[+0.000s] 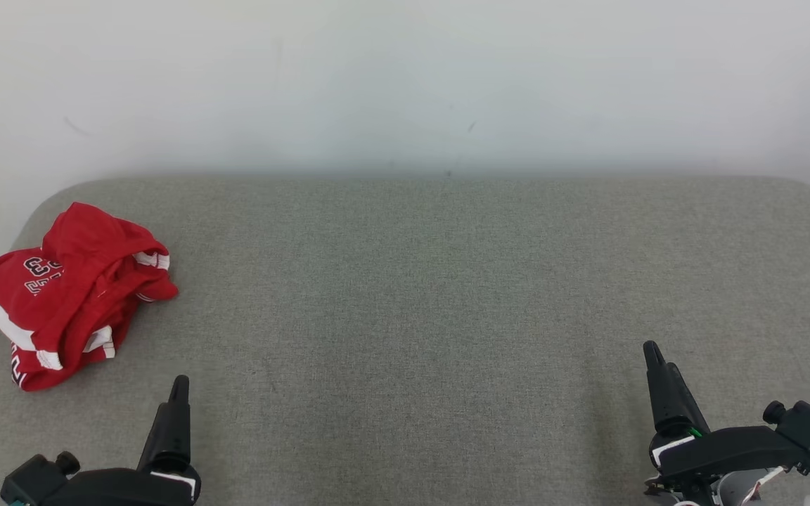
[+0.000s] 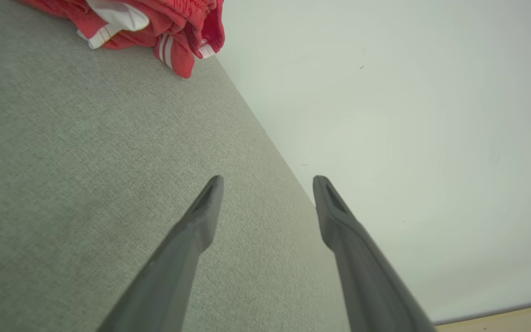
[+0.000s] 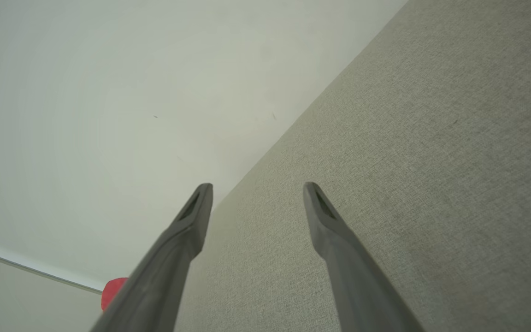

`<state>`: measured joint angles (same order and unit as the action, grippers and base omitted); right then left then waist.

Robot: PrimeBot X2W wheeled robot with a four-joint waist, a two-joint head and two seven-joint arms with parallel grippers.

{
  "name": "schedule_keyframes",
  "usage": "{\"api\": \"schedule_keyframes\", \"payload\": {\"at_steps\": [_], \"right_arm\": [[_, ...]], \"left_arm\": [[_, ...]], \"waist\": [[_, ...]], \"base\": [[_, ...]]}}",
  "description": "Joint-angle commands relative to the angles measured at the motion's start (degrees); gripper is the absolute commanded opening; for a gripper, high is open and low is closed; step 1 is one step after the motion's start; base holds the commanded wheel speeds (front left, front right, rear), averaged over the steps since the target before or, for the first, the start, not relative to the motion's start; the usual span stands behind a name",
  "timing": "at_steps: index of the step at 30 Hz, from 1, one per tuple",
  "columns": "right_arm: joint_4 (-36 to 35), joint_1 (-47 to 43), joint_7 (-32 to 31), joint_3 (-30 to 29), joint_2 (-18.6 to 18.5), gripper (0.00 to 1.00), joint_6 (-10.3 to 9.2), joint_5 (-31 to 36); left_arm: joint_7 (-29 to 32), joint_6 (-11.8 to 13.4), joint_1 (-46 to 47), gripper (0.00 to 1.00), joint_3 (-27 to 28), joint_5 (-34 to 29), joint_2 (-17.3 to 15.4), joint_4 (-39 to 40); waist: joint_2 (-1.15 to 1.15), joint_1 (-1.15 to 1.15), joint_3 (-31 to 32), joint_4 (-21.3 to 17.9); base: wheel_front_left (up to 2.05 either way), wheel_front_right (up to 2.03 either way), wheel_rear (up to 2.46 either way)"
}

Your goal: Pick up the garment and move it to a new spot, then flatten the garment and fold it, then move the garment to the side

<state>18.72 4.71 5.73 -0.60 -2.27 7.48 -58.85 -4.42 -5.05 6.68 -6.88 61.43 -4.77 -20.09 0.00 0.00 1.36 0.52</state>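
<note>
While both arms sit low at the near edge of the grey fabric-covered surface (image 1: 447,316), the garment (image 1: 71,295) lies in a crumpled heap at that surface's left side, near its rounded far-left corner. It is red with white bands at the hems and a printed number in white-edged figures on one upturned panel. A white portion trails off towards the left margin of the surface. The folds are bunched and overlapping, so the garment's outline cannot be read from the heap.

The left gripper (image 2: 268,182) is held over the surface, nearer the robot than the garment and slightly to its right, with bare grey fabric between the two. Its two dark fingers (image 2: 191,230) stand wide apart and free of the cloth. In the left wrist view the garment's striped hem shows at the top left, well ahead of the fingertips.

The right gripper (image 3: 257,186) is at the opposite, right-hand side of the surface, far from the garment, and its jaws likewise stand spread and hold nothing. In the right wrist view a small patch of red appears beside the left finger, at the far end of the surface.

Behind the surface rises a plain pale wall (image 1: 405,84), marked by a few faint scuffs. A strip of pale floor (image 2: 500,320) shows at its foot.
</note>
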Motion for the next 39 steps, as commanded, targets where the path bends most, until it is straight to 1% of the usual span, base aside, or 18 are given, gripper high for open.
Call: {"api": "schedule_keyframes", "payload": {"at_steps": [1,10,16,19,28,39], "right_arm": [[-0.4,1.4,0.5,0.0,-0.3,1.00,0.01,1.2],[1.0,2.2,1.3,0.3,-0.4,1.00,0.01,12.3],[1.1,2.0,0.6,-1.5,-0.4,1.00,0.01,19.8],[0.9,1.9,0.2,-2.3,-0.5,1.00,0.01,23.2],[-0.1,1.5,-1.2,-2.7,-0.5,1.00,0.01,29.6],[0.1,1.1,-1.8,-2.7,-0.6,1.00,0.02,34.4]], "left_arm": [[-0.4,0.0,0.6,1.00,-0.2,-1.2,-0.7,0.6],[-2.1,2.2,1.3,1.00,-2.8,-10.7,-2.0,1.3],[-3.1,4.0,1.2,1.00,-3.7,-16.1,-2.4,1.4],[-3.6,4.5,1.3,1.00,-4.2,-18.2,-2.6,0.8],[-4.4,6.1,1.9,1.00,-5.8,-22.9,-3.1,-1.1],[-4.9,7.4,2.6,1.00,-8.0,-28.1,-4.0,-0.4]], "waist": [[0.00,0.00,0.0,0.0],[0.00,0.00,0.1,0.0],[0.00,0.00,0.2,0.2],[0.00,0.00,0.2,0.4],[0.00,0.00,0.2,0.6],[0.00,0.00,0.1,0.7]], "base": [[0.00,0.00,0.00],[0.00,0.00,0.00],[0.00,0.00,0.00],[0.00,0.00,0.00],[0.00,0.00,0.00],[0.00,0.00,0.00]]}}
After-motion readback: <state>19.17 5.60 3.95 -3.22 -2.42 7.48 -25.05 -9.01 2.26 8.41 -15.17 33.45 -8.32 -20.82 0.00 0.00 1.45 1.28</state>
